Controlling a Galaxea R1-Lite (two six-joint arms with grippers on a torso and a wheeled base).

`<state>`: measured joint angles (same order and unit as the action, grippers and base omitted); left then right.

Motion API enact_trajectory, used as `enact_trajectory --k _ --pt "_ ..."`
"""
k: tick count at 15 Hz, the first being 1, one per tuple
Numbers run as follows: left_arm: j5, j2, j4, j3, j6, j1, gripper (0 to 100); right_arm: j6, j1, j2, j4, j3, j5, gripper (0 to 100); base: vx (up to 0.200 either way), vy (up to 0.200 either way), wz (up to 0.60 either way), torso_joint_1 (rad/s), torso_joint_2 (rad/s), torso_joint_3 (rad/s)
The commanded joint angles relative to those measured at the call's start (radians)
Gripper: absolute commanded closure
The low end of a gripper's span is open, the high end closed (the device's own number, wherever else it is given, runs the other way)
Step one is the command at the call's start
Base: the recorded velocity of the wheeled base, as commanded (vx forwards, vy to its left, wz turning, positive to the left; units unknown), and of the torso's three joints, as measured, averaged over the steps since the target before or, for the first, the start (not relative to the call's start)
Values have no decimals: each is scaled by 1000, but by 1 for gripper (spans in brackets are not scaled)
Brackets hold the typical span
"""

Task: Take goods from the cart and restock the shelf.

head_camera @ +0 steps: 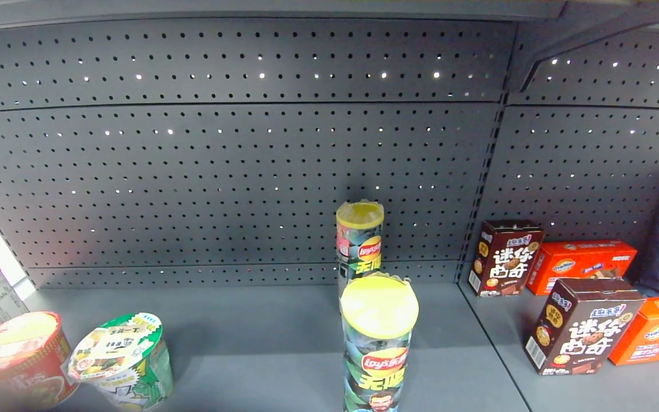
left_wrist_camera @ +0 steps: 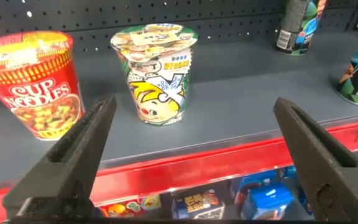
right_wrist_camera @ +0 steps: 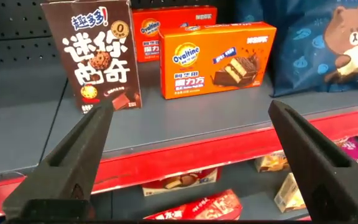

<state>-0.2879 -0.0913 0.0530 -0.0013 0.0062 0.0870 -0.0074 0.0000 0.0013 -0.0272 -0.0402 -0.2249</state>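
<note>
Both left gripper point(left_wrist_camera: 194, 102) and right gripper point(right_wrist_camera: 191, 104) spread wide, empty, near the shelf point(head_camera: 249, 332) front; tall near chip can point(head_camera: 378, 337) mid-shelf by the edge could topple if an incoming arm clips it

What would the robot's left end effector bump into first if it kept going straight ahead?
Most likely the green noodle cup, standing on the shelf ahead of the open left end effector, slightly off-centre. Depth is unclear, so it might meet the shelf's red front edge instead.
</note>
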Motion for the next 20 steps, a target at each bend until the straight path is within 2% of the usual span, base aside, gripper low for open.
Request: enact_trajectory --k 1,2,3,4,5,8,11,20 --pt "-1 2 1 0 3 0 0 -2 0 0 0 0 1 0 0 0 0 0 0 0" --pt "-1 2 1 1 5 0 0 -2 0 0 0 0 -1 0 -200 0 0 2 7 -2" --pt "1 1 -1 0 -8 0 0 0 0 0 0 0 -1 0 -200 0 0 7 2 2" --pt "6 1 1 0 -51 0 0 0 0 0 0 0 -2 0 0 0 0 0 0 0" --pt "4 1 2 0 -63 0 0 0 0 0 -2 0 -2 0 0 0 0 0 0 0" --pt "6 1 2 0 -63 0 0 -3 0 0 -2 0 -2 0 0 0 0 0 0 0" --pt "4 1 2 0 -66 0 0 9 0 0 0 0 -4 0 0 0 600 6 6 1" --pt "3 1 2 0 -58 0 0 3 0 0 0 0 6 0 0 0 0 0 0 0"
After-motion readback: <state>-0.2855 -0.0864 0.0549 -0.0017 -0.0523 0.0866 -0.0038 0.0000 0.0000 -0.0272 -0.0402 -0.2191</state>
